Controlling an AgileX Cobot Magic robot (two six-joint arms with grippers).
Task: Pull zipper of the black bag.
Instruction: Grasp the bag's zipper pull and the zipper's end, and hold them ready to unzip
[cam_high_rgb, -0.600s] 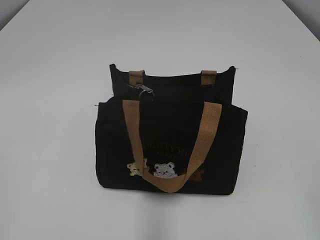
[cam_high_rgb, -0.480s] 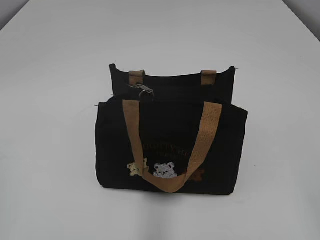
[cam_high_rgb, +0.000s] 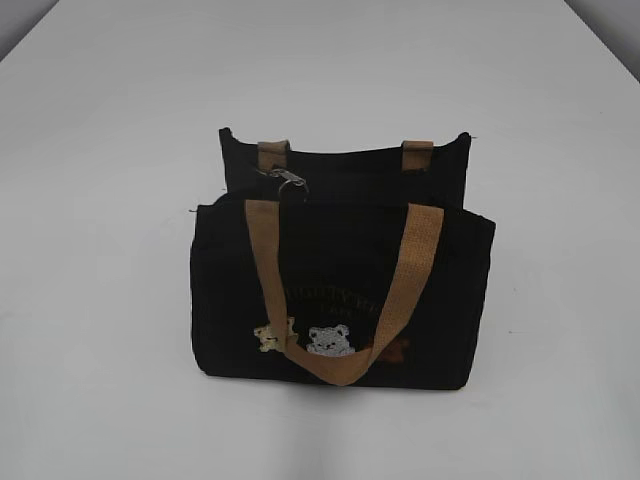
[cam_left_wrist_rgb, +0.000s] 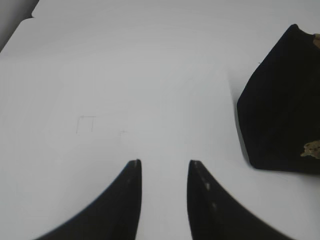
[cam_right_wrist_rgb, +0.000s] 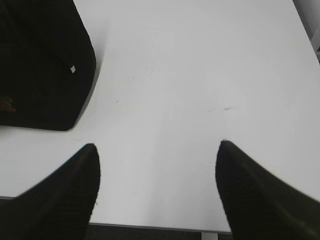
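Only the exterior view shows the zipper (cam_high_rgb: 287, 180) atop the black bag (cam_high_rgb: 340, 270). My left claw (cam_left_wrist_rgb: 164, 170), slightly parted, and my right claw (cam_right_wrist_rgb: 156, 165), spread wide, hold nothing beside the bag.

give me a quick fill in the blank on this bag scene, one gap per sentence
1. The black bag stands on a plain ____ table.
2. The zipper pull lies near the bag's ____ end in the exterior view.
3. The front handle hangs down over the embroidered ____.
4. The right pincer is open and holds ____.

Missing words: white; left; bears; nothing
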